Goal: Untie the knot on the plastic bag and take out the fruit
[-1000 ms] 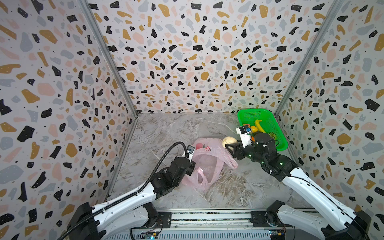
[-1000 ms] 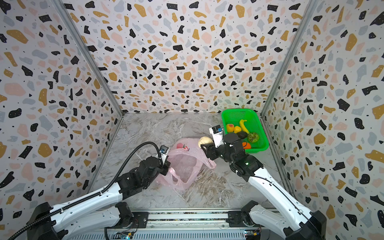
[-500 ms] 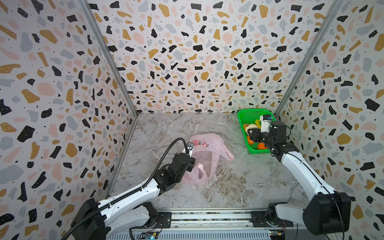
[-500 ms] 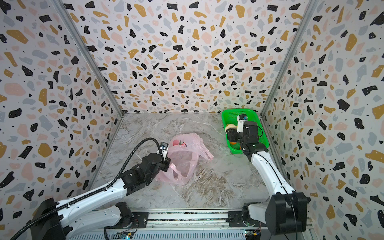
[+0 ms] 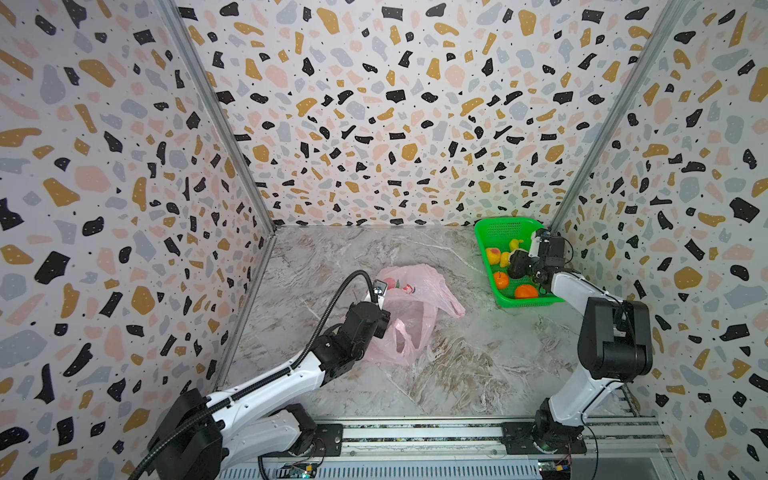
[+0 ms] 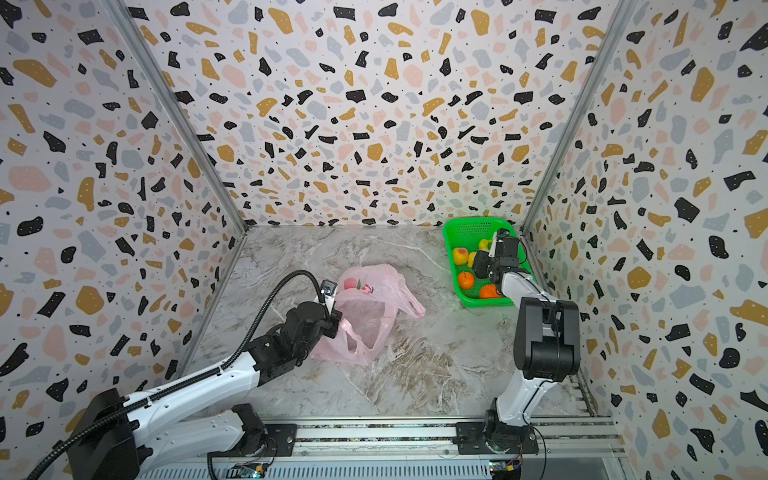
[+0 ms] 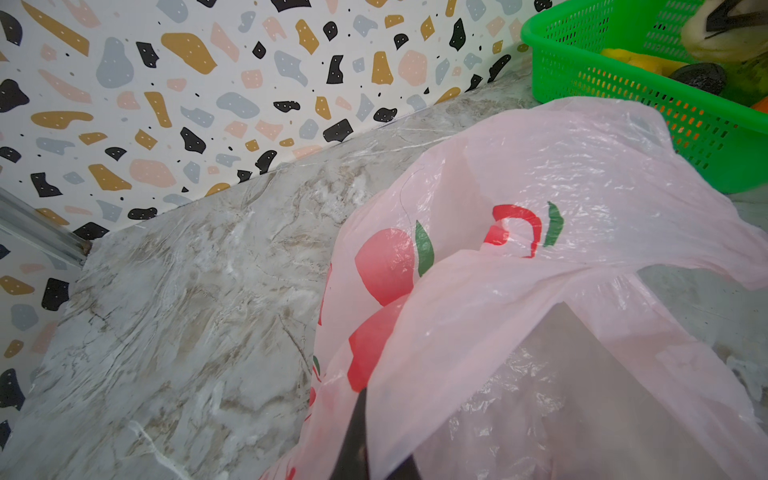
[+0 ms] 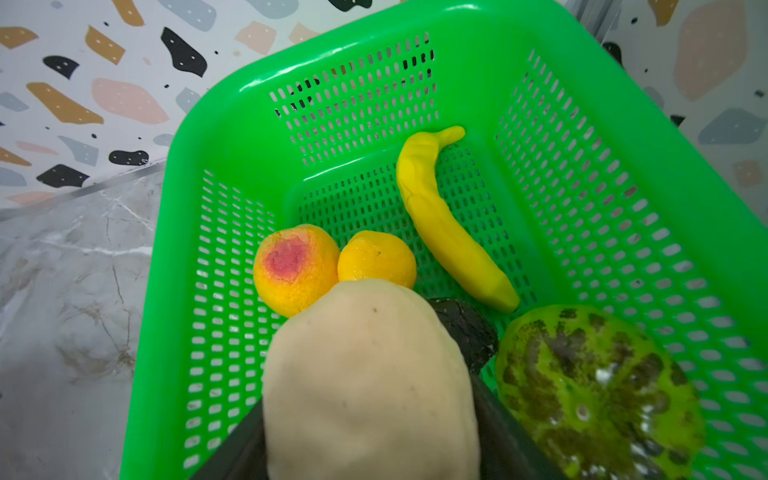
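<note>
Mia: Where is the plastic bag (image 5: 415, 303)?

Ben: It lies floppy in the middle of the tabletop (image 5: 332, 257). No knot shows on it. Its handles (image 5: 451, 308) lie loose and its mouth is open.

Mia: Who holds it?

Ben: The left pincer (image 5: 384, 324). Its jaws are pressed together on the bag's near edge, and thin pink plastic hangs over them. That lifts the edge, likely so the mouth gapes and the bag cannot slide.

Mia: And the fruit (image 5: 493, 255)?

Ben: It is in the green basket (image 5: 503, 232), by the far right corner. The banana (image 8: 440, 224), a peach, a yellow citrus fruit, two tangerines (image 5: 501, 280), the avocado (image 8: 461, 328) and the kiwi half (image 8: 598, 395) lie close together there.

Mia: Is anything left in the bag?

Ben: It looks flat and see-through. The red prints (image 7: 386, 266) are only pictures. It seems empty, but folds hide part of it.

Mia: What does the right pincer (image 5: 518, 266) do?

Ben: It hangs over the basket with the cream ball (image 8: 365, 374) between its jaws. Nobody can tell if it squeezes the ball or lets go. It is likely there so the ball lands with the other fruit and does not roll off.
</note>
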Robot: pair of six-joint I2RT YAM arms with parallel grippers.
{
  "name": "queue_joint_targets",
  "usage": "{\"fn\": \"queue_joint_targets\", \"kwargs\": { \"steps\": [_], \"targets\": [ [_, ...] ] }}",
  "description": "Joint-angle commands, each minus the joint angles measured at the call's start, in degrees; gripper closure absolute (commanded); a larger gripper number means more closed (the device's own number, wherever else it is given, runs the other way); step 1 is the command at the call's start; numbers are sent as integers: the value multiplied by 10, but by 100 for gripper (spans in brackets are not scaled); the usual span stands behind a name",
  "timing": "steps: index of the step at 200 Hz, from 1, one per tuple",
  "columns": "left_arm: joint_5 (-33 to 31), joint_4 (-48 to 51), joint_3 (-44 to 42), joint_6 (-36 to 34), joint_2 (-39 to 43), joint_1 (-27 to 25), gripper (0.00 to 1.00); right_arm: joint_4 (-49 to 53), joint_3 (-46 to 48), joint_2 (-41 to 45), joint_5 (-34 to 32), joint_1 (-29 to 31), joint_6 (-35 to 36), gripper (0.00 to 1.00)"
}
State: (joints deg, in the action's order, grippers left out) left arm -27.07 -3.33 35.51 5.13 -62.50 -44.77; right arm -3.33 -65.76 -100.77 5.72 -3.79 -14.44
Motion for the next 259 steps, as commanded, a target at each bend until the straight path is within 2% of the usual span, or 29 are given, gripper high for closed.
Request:
{"fn": "queue_joint_targets", "kwargs": {
  "steps": [1, 39, 113, 118, 138, 150, 168, 171, 174, 210, 236, 259],
  "targets": [
    [-7, -31, 17, -1, -6, 7, 100, -9, -22, 16, -8, 3, 2, 25],
    [-23, -41, 25, -3, -29, 14, 100, -9, -7, 45, -19, 3, 6, 18],
    [-29, -87, 66, -3, -102, 25, 100, -3, 70, 163, -12, 12, -5, 17],
    [-28, -87, 68, -3, -103, 25, 93, -2, 76, 171, -11, 14, -5, 17],
    [-24, -85, 71, -2, -95, 25, 54, 4, 100, 198, -3, 22, -4, 17],
    [-23, -82, 69, -3, -79, 25, 40, 8, 112, 215, 0, 26, -2, 15],
    [-21, -69, 69, -8, -45, 25, 27, 14, 125, 236, 9, 29, 0, 15],
    [-21, -65, 69, -8, -38, 25, 14, 16, 126, 239, 10, 31, 2, 15],
    [-20, -61, 69, -10, -31, 25, 9, 18, 126, 242, 11, 32, 4, 15],
    [-42, -39, 42, -8, 75, 25, 0, 35, 157, 297, 16, 76, 22, 8],
    [-59, -19, 23, -1, 122, 25, 0, 30, 191, 325, 18, 113, 47, 0],
    [-80, -1, 10, 8, 149, 26, 0, 15, 220, 341, 20, 138, 68, 1]
  ]
}}
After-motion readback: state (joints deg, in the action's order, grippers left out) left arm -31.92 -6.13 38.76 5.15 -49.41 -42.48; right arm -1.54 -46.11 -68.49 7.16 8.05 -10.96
